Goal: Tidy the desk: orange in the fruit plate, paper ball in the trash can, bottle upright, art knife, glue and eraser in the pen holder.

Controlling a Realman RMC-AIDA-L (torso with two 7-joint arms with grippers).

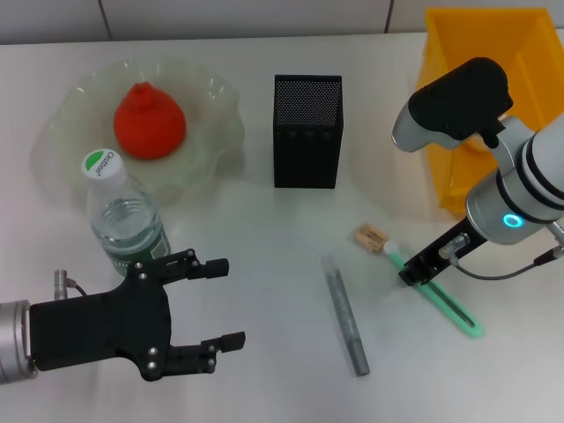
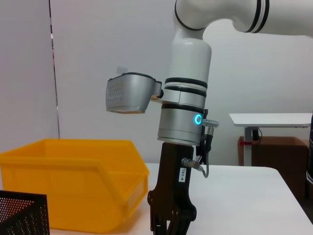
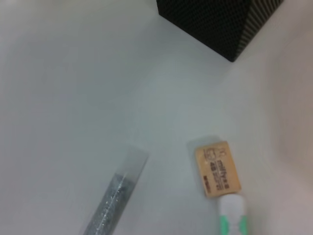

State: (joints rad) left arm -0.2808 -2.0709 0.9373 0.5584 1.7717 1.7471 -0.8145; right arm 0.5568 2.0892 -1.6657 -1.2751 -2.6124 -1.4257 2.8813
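Note:
The orange (image 1: pixel 148 121) lies in the glass fruit plate (image 1: pixel 220 106) at the far left. The water bottle (image 1: pixel 123 216) stands upright in front of the plate. My left gripper (image 1: pixel 231 302) is open and empty, just in front of the bottle. My right gripper (image 1: pixel 414 273) is low over the white end of the green art knife (image 1: pixel 445 300), beside the eraser (image 1: pixel 371 237). The glue tube (image 1: pixel 345 315) lies on the table left of the knife. The black mesh pen holder (image 1: pixel 307 130) stands at centre back. The right wrist view shows the eraser (image 3: pixel 217 169), the knife's tip (image 3: pixel 232 218), the glue (image 3: pixel 115 198) and the holder (image 3: pixel 215 19). A paper ball is partly in view in the yellow bin.
A yellow bin (image 1: pixel 493 88) stands at the back right, behind my right arm; it also shows in the left wrist view (image 2: pixel 73 181). That view shows my right arm (image 2: pixel 183 122) standing upright over the white table (image 2: pixel 244 196), with another table (image 2: pixel 271 119) far behind.

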